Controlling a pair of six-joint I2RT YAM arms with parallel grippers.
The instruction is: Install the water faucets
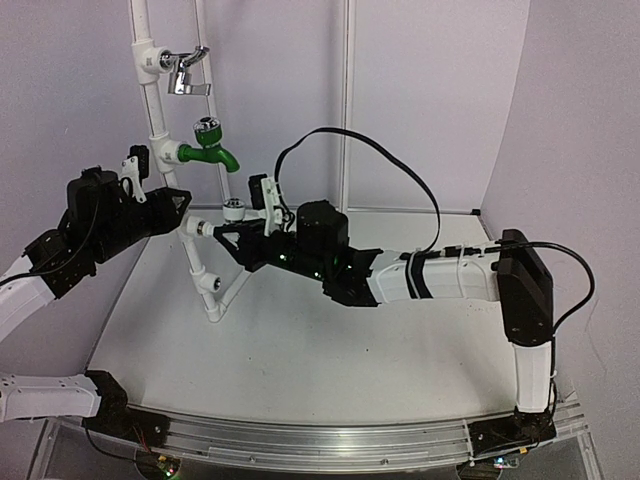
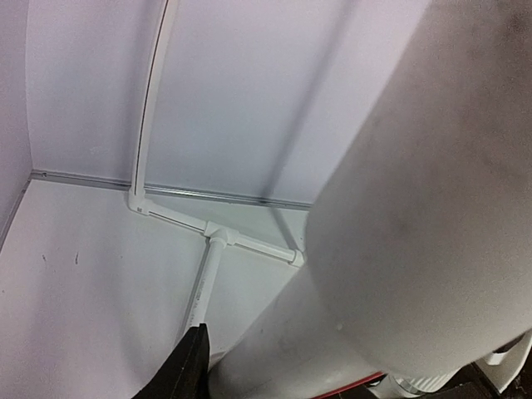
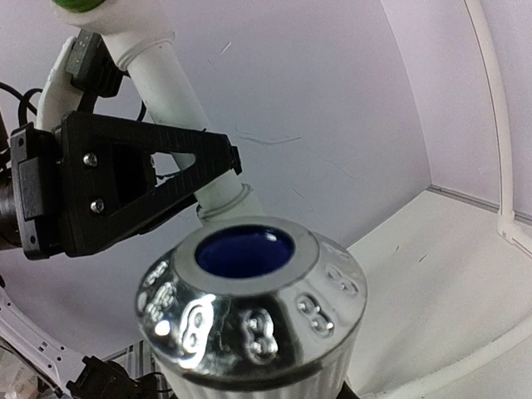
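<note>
At the white pipe point(image 1: 209, 286), our left tool point(image 1: 178, 213) clamps it and our right tool point(image 1: 229, 231) clamps the water faucet point(image 1: 233, 209). If we go in crooked, it could get stuck.

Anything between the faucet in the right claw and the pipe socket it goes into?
Nothing visible. The faucet sits right at the socket; the left claw holds the pipe beside it, off the path.

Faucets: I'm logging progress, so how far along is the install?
Done: chrome lever tap and green tap sit on the pipe. In hand: right gripper holds a white faucet at the fitting just below the green tap; left gripper steadies the pipe. Left: seating it; lower fitting looks empty.
</note>
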